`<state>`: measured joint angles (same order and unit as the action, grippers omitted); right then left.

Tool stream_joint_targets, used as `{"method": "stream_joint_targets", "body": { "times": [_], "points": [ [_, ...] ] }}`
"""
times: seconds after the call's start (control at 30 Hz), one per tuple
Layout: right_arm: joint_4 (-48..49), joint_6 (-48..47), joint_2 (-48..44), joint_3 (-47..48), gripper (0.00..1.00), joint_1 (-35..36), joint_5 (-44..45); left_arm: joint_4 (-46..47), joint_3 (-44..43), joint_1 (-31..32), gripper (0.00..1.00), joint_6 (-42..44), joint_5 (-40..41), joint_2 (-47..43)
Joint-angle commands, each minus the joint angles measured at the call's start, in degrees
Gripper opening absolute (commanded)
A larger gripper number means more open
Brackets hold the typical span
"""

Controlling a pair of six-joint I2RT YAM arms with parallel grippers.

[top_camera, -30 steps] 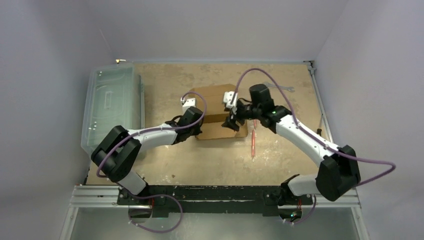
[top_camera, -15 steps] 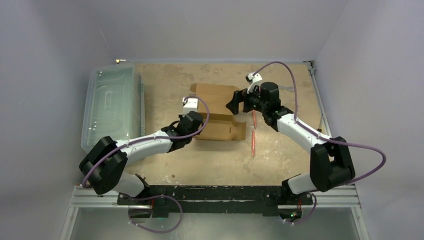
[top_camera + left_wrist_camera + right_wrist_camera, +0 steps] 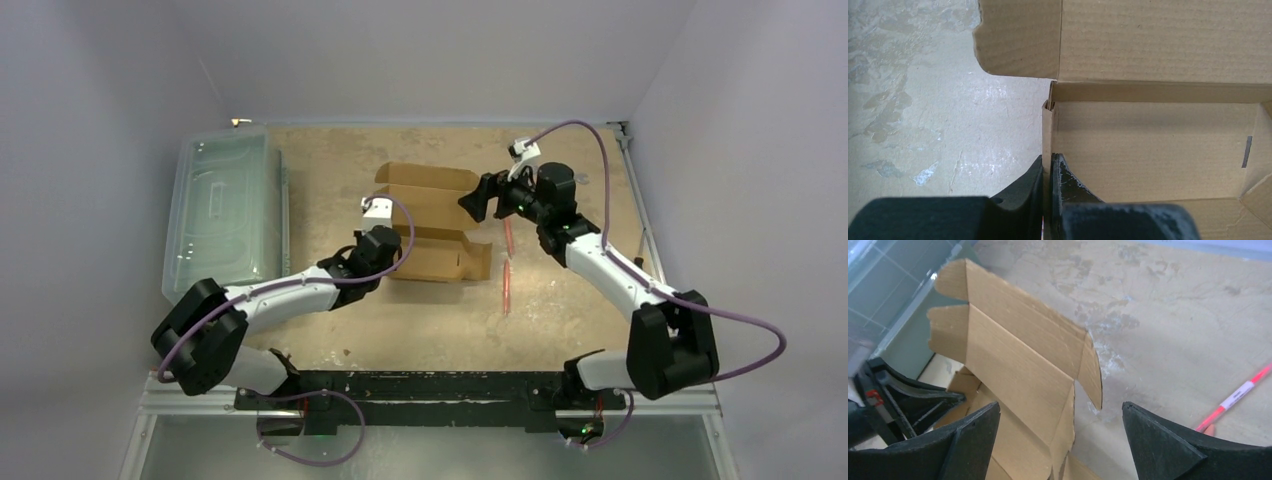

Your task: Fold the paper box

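The paper box [image 3: 435, 228] is brown corrugated cardboard, standing mid-table as an open tray with its lid flap [image 3: 425, 182] raised toward the far side. My left gripper [image 3: 391, 262] is at the box's left wall. In the left wrist view that gripper [image 3: 1047, 167] is shut on the wall's top edge, one finger outside and one inside the box [image 3: 1148, 145]. My right gripper [image 3: 478, 199] hovers open by the lid's right end. From the right wrist, the gripper [image 3: 1060, 415] has wide-spread fingers with the lid [image 3: 1018, 355] and its side tab below, untouched.
A large clear plastic bin [image 3: 222, 215] lies along the left side of the table. A red-orange pen [image 3: 507, 278] lies on the tabletop just right of the box, also seen from the right wrist as the pen [image 3: 1235, 397]. Walls enclose the table.
My right gripper has opened, left the box's top and moved toward the far side. The lid is still up and open. The left gripper keeps its hold on the left wall.
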<state>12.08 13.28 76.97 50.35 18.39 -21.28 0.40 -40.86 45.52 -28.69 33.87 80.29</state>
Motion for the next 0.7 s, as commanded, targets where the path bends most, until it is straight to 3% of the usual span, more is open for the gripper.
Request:
{"method": "stream_joint_targets", "body": {
  "times": [0.0,0.17,0.33,0.53,0.6,0.67],
  "points": [
    [0.3,0.9,4.4,0.3,0.93,-0.5,-5.7,4.9,1.0,0.2,0.0,1.1,-0.5,-3.0],
    [0.5,-0.4,7.2,0.8,0.8,-0.5,-10.5,6.8,2.7,0.2,0.0,2.5,-2.0,-4.5],
    [3.2,-0.1,6.7,-0.1,0.53,-0.5,-14.7,9.3,4.0,0.2,0.0,4.0,-4.9,-5.3],
    [7.0,1.1,5.1,-1.7,0.11,-0.5,-19.3,10.3,4.8,0.2,0.0,3.9,-5.8,-6.3],
    [7.7,1.1,4.6,-2.0,0.02,-0.5,-20.3,10.7,5.5,0.2,0.0,3.0,-5.2,-7.3],
    [8.3,0.9,3.8,-2.4,0.0,-0.5,-20.5,11.1,6.3,0.1,0.01,2.1,-4.8,-8.6]
  ]
}}
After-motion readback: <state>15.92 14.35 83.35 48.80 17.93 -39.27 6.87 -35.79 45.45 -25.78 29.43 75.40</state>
